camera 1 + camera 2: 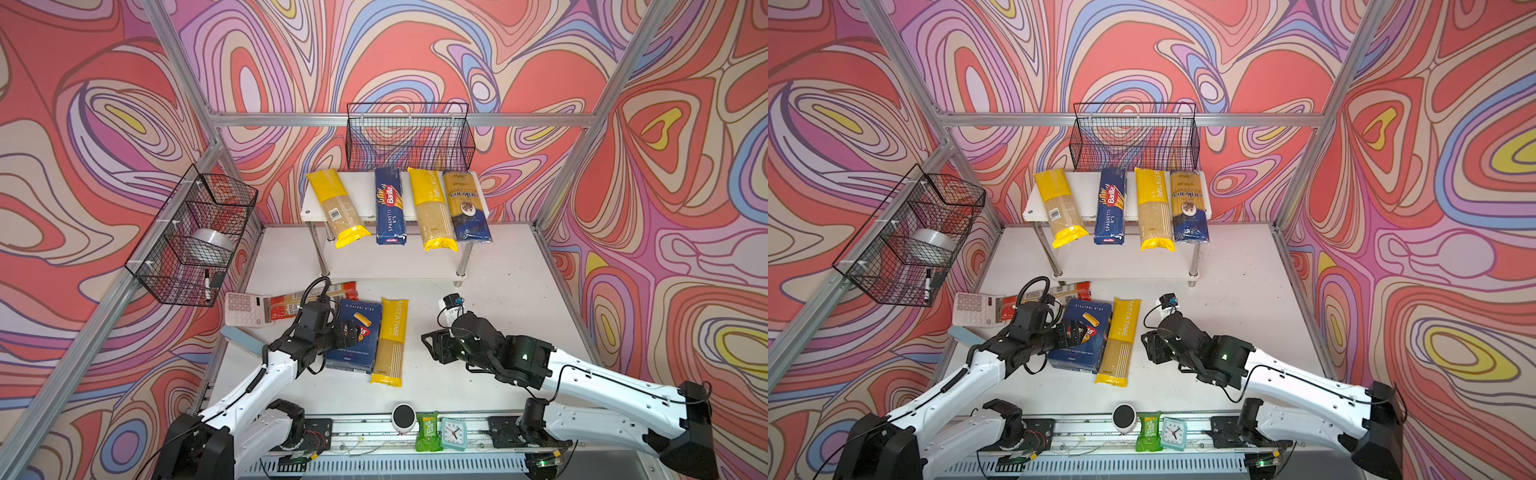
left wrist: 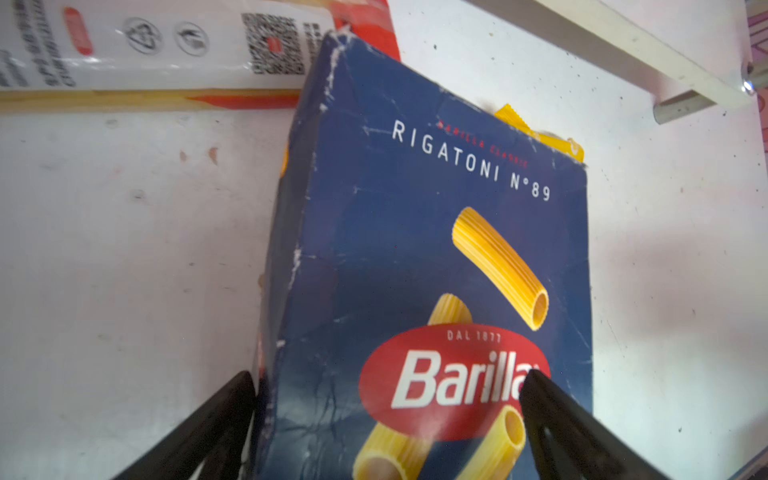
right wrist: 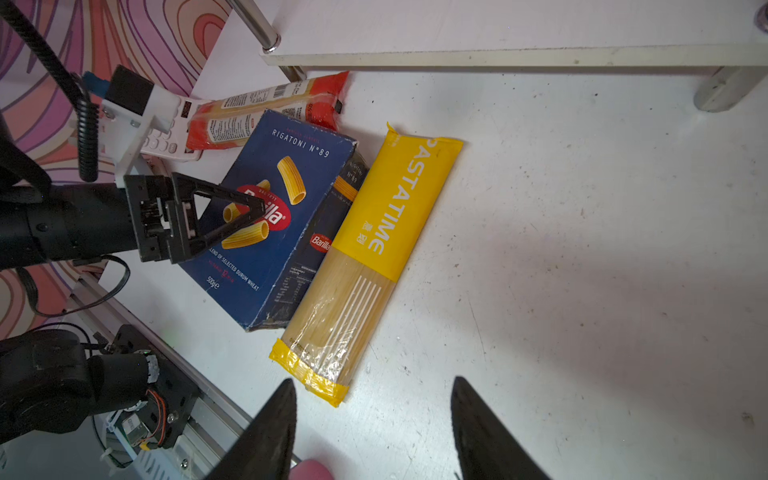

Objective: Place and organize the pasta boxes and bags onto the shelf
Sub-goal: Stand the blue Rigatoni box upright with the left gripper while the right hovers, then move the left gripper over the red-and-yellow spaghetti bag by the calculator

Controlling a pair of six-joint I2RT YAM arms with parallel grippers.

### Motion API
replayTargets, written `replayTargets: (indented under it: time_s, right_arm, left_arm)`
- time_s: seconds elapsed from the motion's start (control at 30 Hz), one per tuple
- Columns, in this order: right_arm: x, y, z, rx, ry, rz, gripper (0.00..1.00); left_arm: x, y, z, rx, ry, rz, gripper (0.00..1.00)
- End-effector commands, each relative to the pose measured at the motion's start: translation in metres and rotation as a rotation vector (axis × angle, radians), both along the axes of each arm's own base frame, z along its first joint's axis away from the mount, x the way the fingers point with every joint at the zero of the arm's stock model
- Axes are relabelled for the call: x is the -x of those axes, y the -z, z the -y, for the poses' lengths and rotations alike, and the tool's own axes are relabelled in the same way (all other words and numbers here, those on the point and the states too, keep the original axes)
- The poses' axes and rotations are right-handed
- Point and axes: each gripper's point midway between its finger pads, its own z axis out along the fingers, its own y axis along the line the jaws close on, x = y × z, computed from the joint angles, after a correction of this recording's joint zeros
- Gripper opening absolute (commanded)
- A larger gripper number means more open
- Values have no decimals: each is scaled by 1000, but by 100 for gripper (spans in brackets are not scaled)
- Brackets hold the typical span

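Pasta boxes and bags: four of seven are placed. In both top views, upper centre, the shelf (image 1: 361, 191) carries on its top board a yellow bag (image 1: 338, 208), the spaghetti box (image 1: 390, 205), a second yellow bag (image 1: 432, 208) and the gold-blue bag (image 1: 467, 205). They lie side by side, each overhanging the front edge, and the first yellow bag sits skewed. The lower board is bare.

Outstanding, on the table (image 1: 498, 291) at lower centre:
- rigatoni box (image 1: 353, 353)
- third yellow bag (image 1: 390, 340), touching the box's right edge
- red bag (image 1: 345, 291), behind the box and beside a calculator (image 1: 245, 309)

Left gripper (image 2: 388, 380) is spread wide and holds nothing. One finger sits over the box's logo, the other off its edge; whether it touches cannot be told. Right gripper (image 3: 372, 382) stands partly open and empty, pointing at the third yellow bag's near end, apart from it.

Judgement: over half done. The rigatoni box appears next in hand. Three items are left to place, and the row wants straightening.
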Motion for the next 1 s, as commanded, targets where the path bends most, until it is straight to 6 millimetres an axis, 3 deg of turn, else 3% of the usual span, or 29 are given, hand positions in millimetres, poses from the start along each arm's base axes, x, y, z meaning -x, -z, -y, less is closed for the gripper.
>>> replayTargets:
  time_s: [0.0, 0.07, 0.2, 0.3, 0.4, 0.5, 0.6, 0.73, 0.83, 0.97]
  right_arm:
    - [3, 8, 4, -12, 15, -17, 61]
    - [4, 13, 5, -14, 20, -26, 61]
    - [3, 15, 10, -18, 37, -20, 61]
    - [2, 14, 16, -22, 53, -10, 61]
    - [2, 13, 20, -28, 63, -10, 61]
    - [4, 14, 24, -30, 68, -16, 61]
    - [6, 13, 28, -32, 73, -17, 61]
    - [7, 12, 30, -38, 68, -16, 61]
    - [8, 11, 30, -42, 64, -14, 61]
    - [8, 12, 30, -51, 64, -16, 61]
  left_arm:
    - [-6, -15, 30, 51, 43, 41, 100]
    - [-11, -24, 47, 42, 73, 57, 100]
    - [-8, -23, 75, -33, 114, 67, 100]
    - [-9, -24, 100, 20, 145, 70, 100]
    - [-13, -28, 99, -48, 137, 63, 100]
    - [-8, -41, 69, -160, 86, 79, 100]
    - [-1, -60, 22, -265, -17, 103, 100]
    - [2, -74, -32, -232, -147, 124, 100]
    - [-6, -81, -64, -231, -226, 161, 100]
    - [-32, -73, -90, -163, -305, 140, 100]
